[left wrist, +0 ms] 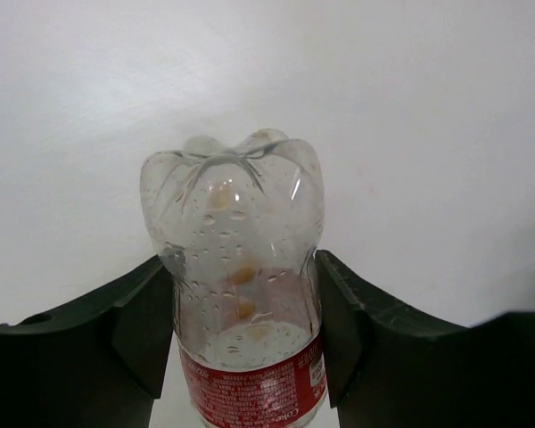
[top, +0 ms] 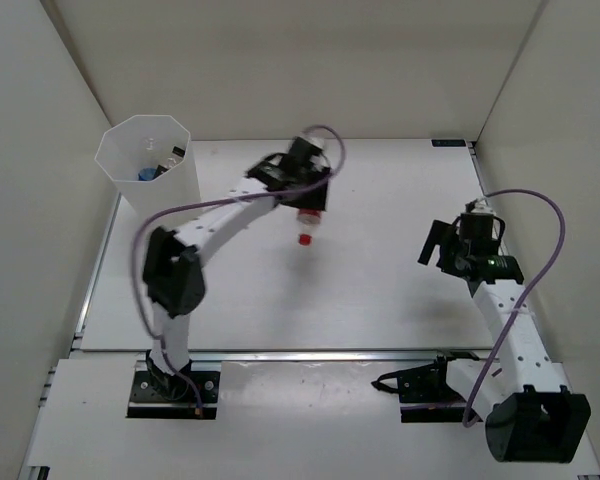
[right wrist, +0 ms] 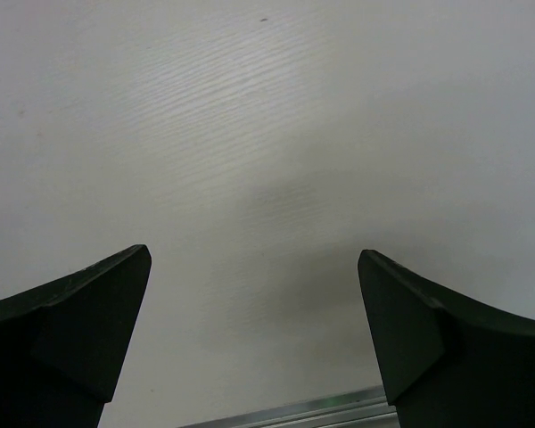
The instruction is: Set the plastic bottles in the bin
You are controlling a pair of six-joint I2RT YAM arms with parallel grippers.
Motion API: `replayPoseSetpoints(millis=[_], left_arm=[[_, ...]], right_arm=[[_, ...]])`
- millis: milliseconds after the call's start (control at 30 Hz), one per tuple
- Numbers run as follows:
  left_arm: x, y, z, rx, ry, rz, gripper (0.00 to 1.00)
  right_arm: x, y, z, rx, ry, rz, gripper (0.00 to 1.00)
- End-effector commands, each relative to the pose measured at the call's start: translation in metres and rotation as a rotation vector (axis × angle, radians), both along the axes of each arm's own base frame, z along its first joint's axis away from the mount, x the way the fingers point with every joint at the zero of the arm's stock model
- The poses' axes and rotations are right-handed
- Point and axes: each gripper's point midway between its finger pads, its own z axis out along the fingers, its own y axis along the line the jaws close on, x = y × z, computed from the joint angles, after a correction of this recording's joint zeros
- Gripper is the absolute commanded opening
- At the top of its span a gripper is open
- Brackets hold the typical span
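My left gripper (top: 305,200) is shut on a clear plastic bottle with a red label and red cap (top: 306,228), held above the table with the cap pointing towards the near side. In the left wrist view the bottle (left wrist: 236,267) sits between the two dark fingers (left wrist: 134,325), its base pointing away. The bin (top: 145,165), tall, translucent white with an octagonal rim, stands at the far left, to the left of the held bottle. Bottles lie inside it, one with a blue cap (top: 144,174). My right gripper (top: 436,243) is open and empty at the right; it also shows in the right wrist view (right wrist: 254,294).
Beige walls enclose the table on the left, far and right sides. A metal rail (right wrist: 321,410) runs along the table's edge below the right gripper. Purple cables loop over both arms.
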Motion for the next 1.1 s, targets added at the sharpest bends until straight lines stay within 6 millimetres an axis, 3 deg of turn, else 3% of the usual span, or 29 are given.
replayPoseSetpoints(millis=[0,33,67,133,233,367,533,567,667,700,733,767,833,900,967,1000,1067], left_arm=[[0.037,0.131,0.135,-0.117,-0.337,0.309,0.3],[0.033,0.157,0.16,-0.133,-0.388,0.356,0.3],[0.037,0.19,0.156,-0.097,-0.394,0.428,0.3],[0.032,0.257,0.186,-0.043,-0.489,0.571,0.3],[0.021,0.325,0.218,0.093,-0.611,0.795,0.33],[0.018,0.382,0.236,0.157,-0.69,0.976,0.36],[0.04,0.427,0.228,0.191,-0.684,1.1,0.38],[0.048,0.437,0.219,0.196,-0.666,1.128,0.39],[0.068,0.439,0.214,0.141,-0.642,1.135,0.43],[0.073,0.439,0.211,0.13,-0.645,1.14,0.49],[0.079,0.434,0.206,0.111,-0.652,1.123,0.66],[0.082,0.431,0.205,0.091,-0.654,1.122,0.98],[0.084,0.429,0.195,0.075,-0.622,1.124,0.99],[0.08,0.425,0.198,0.051,-0.617,1.111,0.99],[0.068,0.42,0.214,0.009,-0.648,1.086,0.99],[0.066,0.414,0.21,0.001,-0.634,1.067,0.99],[0.051,0.4,0.232,-0.059,-0.656,1.017,0.99]], right_arm=[[0.033,0.02,0.022,-0.033,-0.071,0.087,0.99],[0.039,0.027,0.023,-0.029,-0.076,0.104,0.99],[0.045,0.029,0.028,-0.035,-0.08,0.116,0.99],[0.058,0.045,0.034,-0.032,-0.1,0.171,0.99],[0.077,0.058,0.038,-0.053,-0.097,0.212,0.99],[0.096,0.081,0.045,-0.073,-0.092,0.274,0.99],[0.107,0.103,0.049,-0.095,-0.091,0.329,1.0],[0.108,0.107,0.05,-0.092,-0.091,0.343,1.0],[0.109,0.112,0.048,-0.091,-0.088,0.36,1.0],[0.109,0.115,0.049,-0.089,-0.085,0.363,0.99],[0.11,0.115,0.046,-0.08,-0.081,0.356,0.99],[0.11,0.116,0.043,-0.077,-0.07,0.361,0.99],[0.109,0.115,0.043,-0.072,-0.067,0.356,0.99],[0.106,0.113,0.043,-0.073,-0.061,0.351,0.99],[0.106,0.108,0.045,-0.075,-0.062,0.332,0.99],[0.106,0.106,0.044,-0.071,-0.057,0.333,0.99],[0.106,0.106,0.05,-0.046,-0.059,0.334,0.99]])
